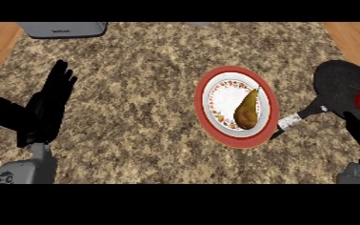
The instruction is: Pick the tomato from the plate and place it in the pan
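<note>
left hand [51, 100] at left edge, open, fingers straight and up, resting, holds nothing. right hand [354, 124] barely in view at right edge, just a dark sliver below the pan; cannot tell its state or whether anything is held. plate [237, 142] sits mid-right on the counter [141, 124], red rim, patterned inner ring. on it: one pear [246, 110], brown-green, stem pointing up-right. no tomato on the plate. pan [341, 83] at right edge, black, partly cut off, handle [302, 115] running down-left with its end at or over the plate's right rim. small red patch at the frame edge inside the pan outline, near the right hand; could be the tomato, too little showing to confirm. if so, pick looks done and tomato is at or in the pan, with release and retreat of the right hand possibly left. if not, tomato is simply out of view and location unknown. either way plate no longer carries it, so first half reads as complete. grey appliance [63, 28] at top left, well apart, not involved. pear untouched, should stay put.
</note>
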